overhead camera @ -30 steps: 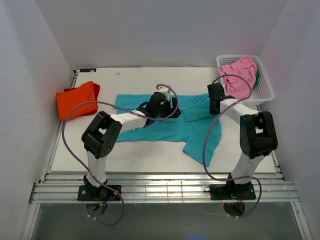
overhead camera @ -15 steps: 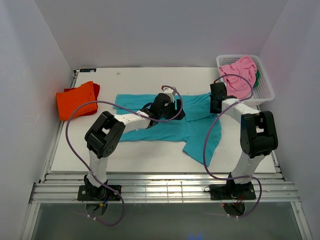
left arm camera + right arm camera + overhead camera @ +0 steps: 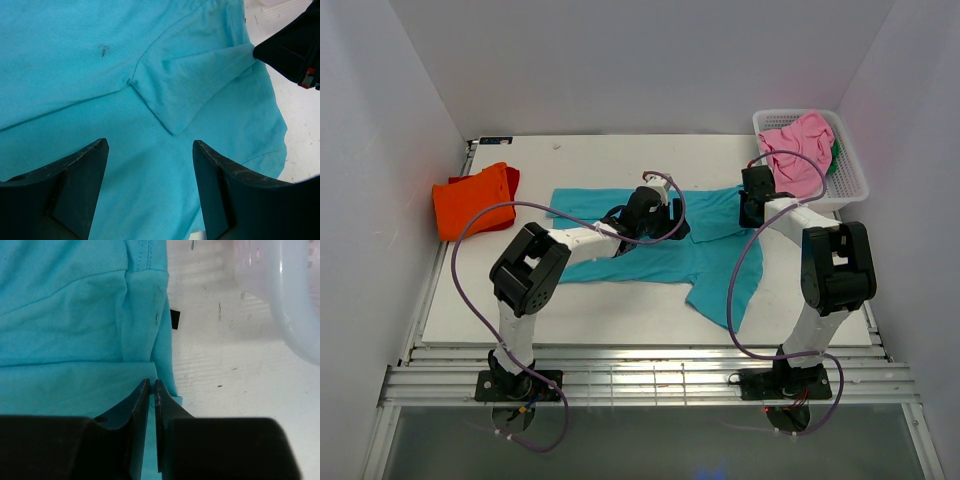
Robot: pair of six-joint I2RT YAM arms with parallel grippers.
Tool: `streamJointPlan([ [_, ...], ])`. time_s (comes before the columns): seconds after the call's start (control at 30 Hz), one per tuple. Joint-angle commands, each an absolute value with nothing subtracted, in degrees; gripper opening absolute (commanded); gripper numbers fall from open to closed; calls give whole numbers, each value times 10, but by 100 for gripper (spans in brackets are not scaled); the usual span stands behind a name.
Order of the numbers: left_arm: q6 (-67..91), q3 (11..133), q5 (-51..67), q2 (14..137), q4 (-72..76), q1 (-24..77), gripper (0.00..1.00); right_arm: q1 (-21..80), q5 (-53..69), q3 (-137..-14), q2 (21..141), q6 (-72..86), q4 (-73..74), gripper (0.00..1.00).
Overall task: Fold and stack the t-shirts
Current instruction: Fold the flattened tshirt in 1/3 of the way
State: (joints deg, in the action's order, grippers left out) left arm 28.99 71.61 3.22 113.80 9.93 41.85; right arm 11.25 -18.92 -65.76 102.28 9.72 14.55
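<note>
A teal t-shirt (image 3: pixel 705 255) lies spread flat in the middle of the table. My left gripper (image 3: pixel 668 215) hovers low over its middle, open, with only cloth (image 3: pixel 75 60) under the gap between its fingers (image 3: pixel 150 145). My right gripper (image 3: pixel 751 210) is at the shirt's right edge, its jaws pinched on the teal hem (image 3: pixel 152 382). An orange t-shirt (image 3: pixel 472 200) lies folded at the far left. In the basket sits a crumpled pink t-shirt (image 3: pixel 798 150) with a bit of green cloth (image 3: pixel 836 152) beside it.
The white lattice basket (image 3: pixel 856 182) stands at the back right corner, and its rim (image 3: pixel 295 315) is close to my right gripper. White walls enclose the table on three sides. Purple cables loop over both arms.
My right gripper's jaws have closed on the teal shirt's right edge. The left gripper shifted a little to the right over the shirt and stayed open.
</note>
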Motion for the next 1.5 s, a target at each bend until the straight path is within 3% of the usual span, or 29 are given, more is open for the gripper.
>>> streamJointPlan([
  [0.0, 290, 712, 23, 1122, 110, 418, 79, 110, -178, -650, 1027, 108, 133, 13],
  [0.07, 291, 711, 21, 1121, 110, 417, 79, 110, -172, -650, 1029, 108, 139, 8],
  [0.73, 306, 707, 23, 1120, 111, 419, 79, 126, -77, -593, 906, 106, 187, 8],
  [1.33, 305, 705, 26, 1121, 110, 420, 78, 179, -98, -572, 929, 112, 235, 8],
  [1.47, 305, 715, 34, 1123, 111, 420, 79, 193, -124, -581, 923, 112, 257, 15],
])
